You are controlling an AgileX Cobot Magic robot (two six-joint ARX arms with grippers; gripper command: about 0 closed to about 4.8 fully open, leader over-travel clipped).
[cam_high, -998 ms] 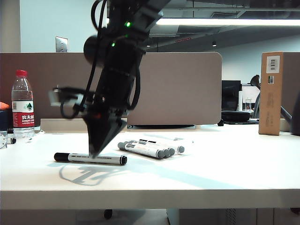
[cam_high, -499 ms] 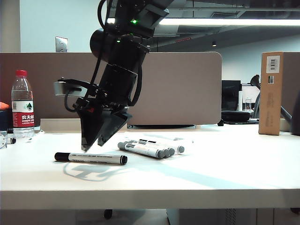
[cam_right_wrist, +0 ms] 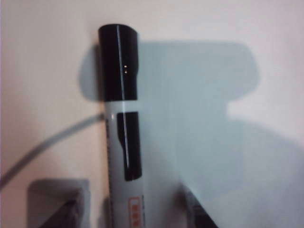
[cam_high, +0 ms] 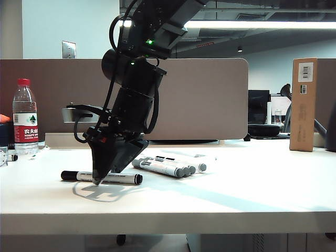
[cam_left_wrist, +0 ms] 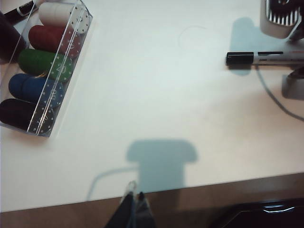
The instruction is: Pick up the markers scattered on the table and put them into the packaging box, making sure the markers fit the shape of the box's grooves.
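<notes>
Tabletop (cam_high: 252, 199): wide, white, carrying everything.
Right gripper (cam_high: 97, 178): reached across to the left, jaws spread, straddling the loose marker (cam_high: 101, 177) without pinching it.
Packaging box (cam_high: 181, 156): barely visible, holding marker group (cam_high: 168, 167) just behind.
Left gripper (cam_left_wrist: 134, 209): near the tabletop edge; jaws pressed together, empty.
Risk: the jaws sit around the pen's middle, but closing there could still roll the pen.

lone marker (cam_right_wrist: 121, 142) cut off at frame edge between right gripper (cam_right_wrist: 133, 211) fingers, its middle hidden behind that gripper in exterior view, left gripper (cam_left_wrist: 135, 211) mostly out of frame, packaging box outline too faint to trace
</notes>
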